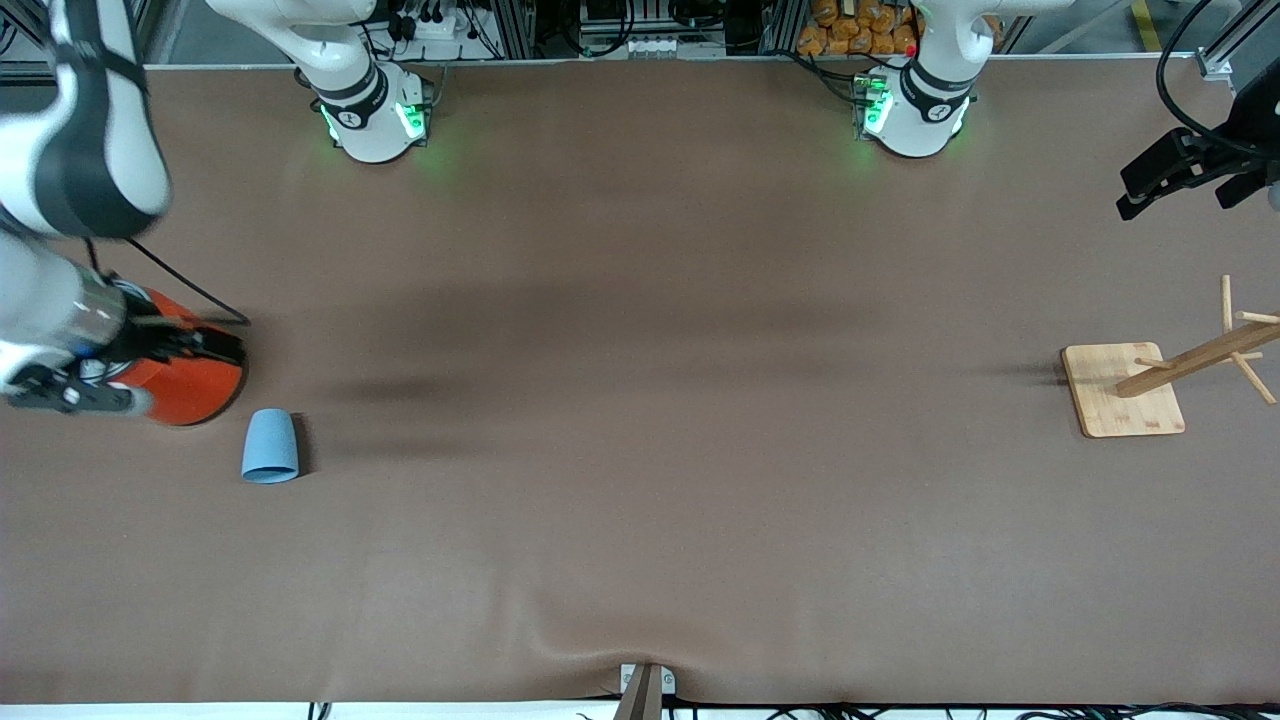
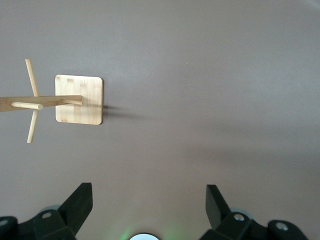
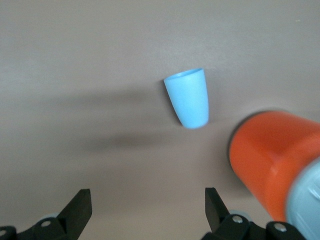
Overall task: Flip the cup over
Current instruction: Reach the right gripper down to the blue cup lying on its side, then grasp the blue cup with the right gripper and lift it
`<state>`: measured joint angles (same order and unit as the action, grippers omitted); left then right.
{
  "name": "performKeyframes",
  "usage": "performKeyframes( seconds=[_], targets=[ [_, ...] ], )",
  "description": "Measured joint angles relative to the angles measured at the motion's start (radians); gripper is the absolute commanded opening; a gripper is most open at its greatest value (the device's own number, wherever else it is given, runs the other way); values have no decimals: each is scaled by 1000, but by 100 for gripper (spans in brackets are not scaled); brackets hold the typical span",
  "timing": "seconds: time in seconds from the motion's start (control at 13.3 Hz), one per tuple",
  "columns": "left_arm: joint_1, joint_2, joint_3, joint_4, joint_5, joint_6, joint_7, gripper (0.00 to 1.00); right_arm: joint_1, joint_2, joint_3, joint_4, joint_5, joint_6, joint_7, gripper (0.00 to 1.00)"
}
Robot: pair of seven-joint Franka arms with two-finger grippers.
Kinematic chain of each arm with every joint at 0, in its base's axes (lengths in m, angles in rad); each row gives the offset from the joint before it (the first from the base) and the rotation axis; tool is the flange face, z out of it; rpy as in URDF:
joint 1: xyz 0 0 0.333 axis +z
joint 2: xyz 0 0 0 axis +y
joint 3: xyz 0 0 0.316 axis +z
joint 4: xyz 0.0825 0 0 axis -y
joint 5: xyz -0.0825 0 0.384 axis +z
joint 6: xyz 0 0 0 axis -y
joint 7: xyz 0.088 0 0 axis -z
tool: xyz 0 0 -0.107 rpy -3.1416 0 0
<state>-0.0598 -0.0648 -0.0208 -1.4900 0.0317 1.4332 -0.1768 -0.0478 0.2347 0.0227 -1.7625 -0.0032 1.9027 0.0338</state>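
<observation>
My right gripper (image 3: 145,212) hangs with its fingers spread wide and empty over the brown table (image 1: 640,450) near the small light-blue tapered cup (image 1: 270,446), which rests just beside the large orange canister (image 1: 195,375) at my right arm's end. I should descend squarely, clamp the cup's wall mid-body clear of the canister, then turn it upright. My left gripper (image 2: 147,210), likewise spread and empty, waits near the wooden peg rack (image 1: 1165,375).

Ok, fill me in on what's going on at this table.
Nothing is held yet. The cup lies on its side beside the canister, toward the right arm's end. The right gripper hangs over the table near them, jaws open. The left gripper waits open near the wooden rack.
</observation>
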Motion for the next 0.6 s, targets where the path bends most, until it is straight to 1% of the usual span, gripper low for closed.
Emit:
performKeyframes(
  seconds=[0.15,0.3,0.45,0.6],
  targets=[
    [-2,10,-2,-4,0,0,0,100,-14,94,-5,-89,-10,208,-1,100],
    [-3,33,-4,-4,0,1,0,100,-32,199,-9,-122,-70,364,-3,100],
    [-5,51,-6,-4,0,3,0,100,-39,270,-9,-121,-157,447,-3,100],
    [-6,59,-7,-4,0,3,0,100,-43,309,-10,-121,-201,488,-3,100]
  ],
)
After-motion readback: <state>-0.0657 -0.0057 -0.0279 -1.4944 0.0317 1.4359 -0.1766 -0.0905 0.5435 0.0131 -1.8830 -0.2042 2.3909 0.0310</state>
